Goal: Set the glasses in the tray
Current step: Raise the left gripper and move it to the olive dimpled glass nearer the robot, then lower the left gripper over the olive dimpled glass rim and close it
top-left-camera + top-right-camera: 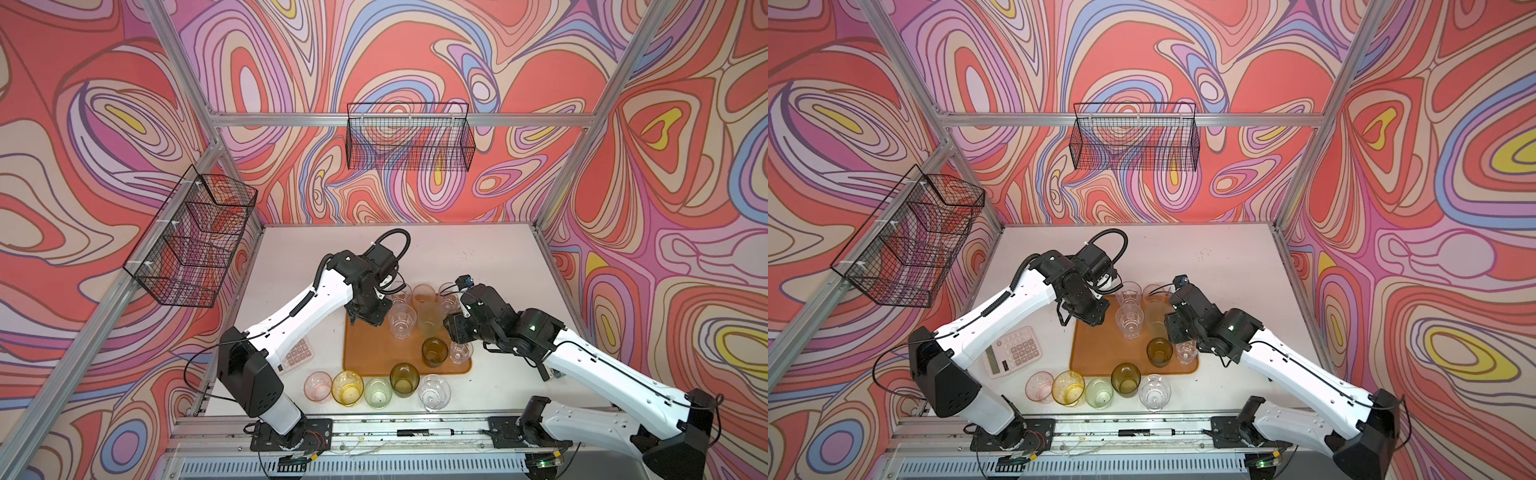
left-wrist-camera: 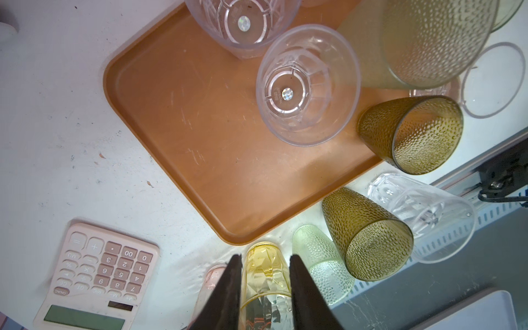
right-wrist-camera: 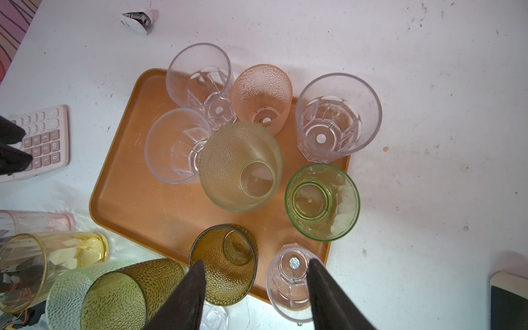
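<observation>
Your left end effector (image 2: 265, 258) is hanging released, fingers apart and gripping nothing, above the far left corner of the orange-brown tray (image 1: 374, 353). Your right end effector (image 3: 257, 262) is hanging released and empty over the tray's right side. Between and below them, several glasses (image 1: 402, 320) are standing upright on the tray, with the tall frosted green tumbler (image 1: 430, 318) just beside the right end effector.

Toward the robot's base from both, five more are standing in a row on the desk (image 1: 478, 257): pink glass (image 1: 318, 386), yellow glass (image 1: 347, 386), pale green glass (image 1: 378, 392), dark amber glass (image 1: 404, 379), clear glass (image 1: 434, 392). A pink calculator (image 1: 1013, 357) is lying beneath the left arm.
</observation>
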Controlling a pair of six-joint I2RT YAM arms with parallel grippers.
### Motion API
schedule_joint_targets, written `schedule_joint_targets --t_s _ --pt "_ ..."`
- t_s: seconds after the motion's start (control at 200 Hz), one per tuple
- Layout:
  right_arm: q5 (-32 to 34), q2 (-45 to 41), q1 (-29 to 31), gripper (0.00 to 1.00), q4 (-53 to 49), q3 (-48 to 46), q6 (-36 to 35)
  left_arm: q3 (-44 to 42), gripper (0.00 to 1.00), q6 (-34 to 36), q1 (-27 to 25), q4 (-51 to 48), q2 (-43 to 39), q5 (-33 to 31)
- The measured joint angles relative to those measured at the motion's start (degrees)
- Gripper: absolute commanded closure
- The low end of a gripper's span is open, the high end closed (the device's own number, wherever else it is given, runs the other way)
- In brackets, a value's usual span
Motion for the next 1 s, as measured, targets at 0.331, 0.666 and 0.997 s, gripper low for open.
schedule_joint_targets --t_s 0.331,0.666,0.997 --pt "-0.15 0.81 -0.13 0.41 0.00 0.76 0.17 -4.79 0.66 0.39 -4.04 1.14 -3.89 2.62" --pt "-2.19 0.85 -2.32 0.38 -0.02 0.79 0.17 -10.05 0.63 -1.92 -9.16 4.42 -5.84 4.13" --pt "-4.17 -0.04 -4.76 0.38 -0.09 0.79 0.09 -12.74 0.63 -3.65 -12.41 8.52 -6.23 4.79"
